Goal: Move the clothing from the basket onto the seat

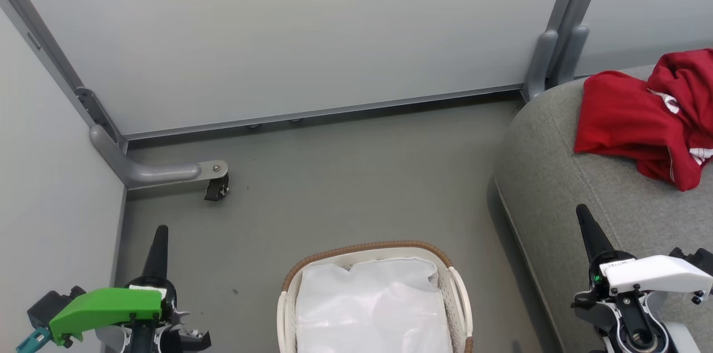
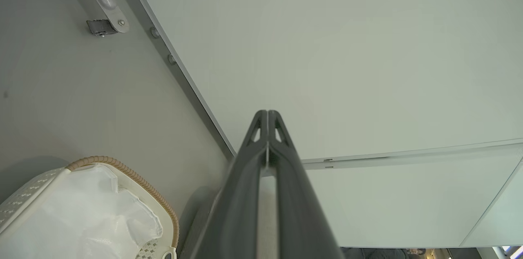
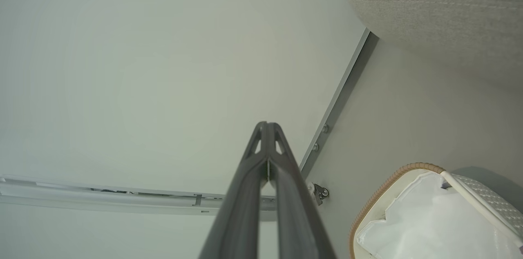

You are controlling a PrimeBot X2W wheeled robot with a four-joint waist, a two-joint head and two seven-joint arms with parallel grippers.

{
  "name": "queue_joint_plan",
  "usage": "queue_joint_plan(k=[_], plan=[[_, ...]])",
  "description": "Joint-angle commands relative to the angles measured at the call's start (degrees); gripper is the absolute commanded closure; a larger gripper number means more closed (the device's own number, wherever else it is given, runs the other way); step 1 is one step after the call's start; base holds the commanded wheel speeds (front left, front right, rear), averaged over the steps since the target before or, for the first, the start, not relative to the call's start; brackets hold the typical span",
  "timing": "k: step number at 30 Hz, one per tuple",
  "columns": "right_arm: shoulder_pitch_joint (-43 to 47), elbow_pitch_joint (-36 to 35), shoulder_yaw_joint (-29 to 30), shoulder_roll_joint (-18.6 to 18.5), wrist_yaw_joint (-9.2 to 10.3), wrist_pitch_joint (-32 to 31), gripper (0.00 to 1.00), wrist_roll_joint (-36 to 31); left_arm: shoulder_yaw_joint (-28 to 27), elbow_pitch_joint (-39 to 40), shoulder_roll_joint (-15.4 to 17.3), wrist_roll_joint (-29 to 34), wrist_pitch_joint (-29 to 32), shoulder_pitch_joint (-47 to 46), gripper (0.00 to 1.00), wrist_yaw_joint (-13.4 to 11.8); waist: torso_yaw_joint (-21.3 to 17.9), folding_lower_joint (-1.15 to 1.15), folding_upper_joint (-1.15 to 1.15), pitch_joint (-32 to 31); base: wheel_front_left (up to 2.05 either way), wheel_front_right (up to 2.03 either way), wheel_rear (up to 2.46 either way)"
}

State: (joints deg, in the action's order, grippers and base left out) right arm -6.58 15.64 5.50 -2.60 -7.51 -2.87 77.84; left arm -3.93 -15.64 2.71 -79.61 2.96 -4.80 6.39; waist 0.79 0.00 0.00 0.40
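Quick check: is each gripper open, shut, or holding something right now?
Left gripper: closed, its two long dark fingers pressed together, holding nothing.
Right gripper: closed, dark fingers together, holding nothing.

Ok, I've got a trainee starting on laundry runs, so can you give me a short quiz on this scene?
1. True or false: the red sports shirts lie inside the laundry basket.
2. What shows inside the basket? A) a white lining sheet B) a blue towel C) a pair of shoes
3. Fill in: the left gripper and the right gripper are both ____, holding nothing.

Key
1. False: they lie crumpled on the grey sofa.
2. A
3. shut
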Motion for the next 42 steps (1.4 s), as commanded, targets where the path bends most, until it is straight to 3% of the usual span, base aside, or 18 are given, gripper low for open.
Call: queue_joint_plan(k=[1,33,42], plan=[[0.3,-0.6,0.3,-0.3,0.02,-0.4,1.0,1.3,-0.5,0.5,0.2,-1.3,0.3,-1.4,1.0,0.3,0.0,0.0,0.0,0.0,0.0,0.0,0.0],[0.7,-1.8,1.2,-0.4,0.04,-3.8,1.0,14.8,-2.8,1.7,0.3,-13.0,3.8,-1.8,1.0,1.3,-0.8,0.0,0.0,-0.2,0.0,0.0,0.0],[0.7,-1.8,1.1,-0.4,0.04,-3.9,1.0,14.7,-2.8,1.7,0.3,-12.9,3.8,-1.7,1.0,1.3,-0.8,0.0,0.0,-0.2,0.0,0.0,0.0]])
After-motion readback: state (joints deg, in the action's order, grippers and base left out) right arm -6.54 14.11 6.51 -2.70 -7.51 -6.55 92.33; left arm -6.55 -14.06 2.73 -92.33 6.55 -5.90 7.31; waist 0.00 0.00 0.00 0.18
